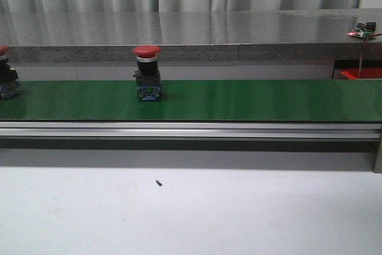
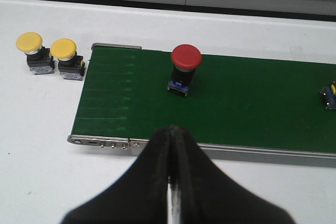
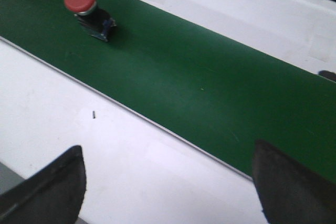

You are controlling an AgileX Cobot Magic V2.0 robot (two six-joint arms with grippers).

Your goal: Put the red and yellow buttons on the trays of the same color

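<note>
A red button (image 1: 147, 70) stands upright on the green conveyor belt (image 1: 250, 100), and it also shows in the right wrist view (image 3: 84, 3). A second red button (image 1: 6, 73) is at the belt's far left, and the left wrist view (image 2: 185, 69) shows it near the belt's end. Two yellow buttons (image 2: 34, 51) (image 2: 68, 56) stand on the white table just off that end. My left gripper (image 2: 172, 129) is shut and empty, above the belt's near rail. My right gripper (image 3: 168, 182) is open and empty over the white table, in front of the belt. No gripper shows in the front view.
A red tray (image 1: 361, 74) peeks out behind the belt at the far right. A grey ledge (image 1: 191, 34) runs behind the belt. A small black speck (image 1: 159, 182) lies on the white table. Another button's base (image 2: 329, 95) shows at the picture's edge.
</note>
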